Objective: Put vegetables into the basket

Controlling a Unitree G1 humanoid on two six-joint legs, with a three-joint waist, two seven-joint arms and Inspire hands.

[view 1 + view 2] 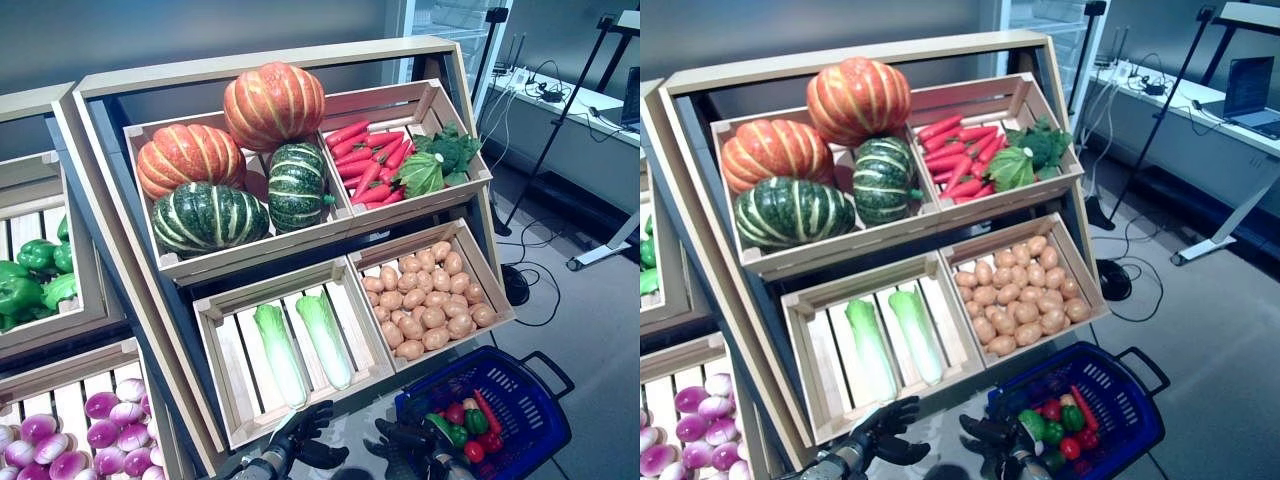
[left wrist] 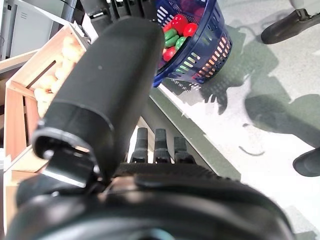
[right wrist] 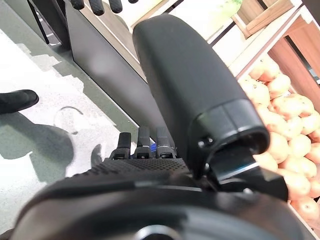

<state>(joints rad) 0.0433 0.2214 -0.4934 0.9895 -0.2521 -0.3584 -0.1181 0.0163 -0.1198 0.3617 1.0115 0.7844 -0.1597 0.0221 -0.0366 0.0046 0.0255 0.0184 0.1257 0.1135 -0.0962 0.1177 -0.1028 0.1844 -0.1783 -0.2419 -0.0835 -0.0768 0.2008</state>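
Observation:
The blue plastic basket (image 1: 520,400) stands on the floor at the lower right, in front of the wooden stand. Red and green vegetables (image 1: 465,420) lie in it; it also shows in the left wrist view (image 2: 200,55). My left hand (image 1: 305,435) is low in front of the stand's lower crate with the two pale green cabbages (image 1: 300,345), fingers relaxed and empty. My right hand (image 1: 405,445) is beside the basket's near left rim, fingers straight and empty. In the wrist views each hand (image 2: 155,150) (image 3: 142,145) holds nothing.
The wooden stand (image 1: 300,230) with its crates rises just ahead of both hands. A second stand (image 1: 50,330) is at the left. A desk and a tripod (image 1: 570,110) stand at the back right, with cables on the floor.

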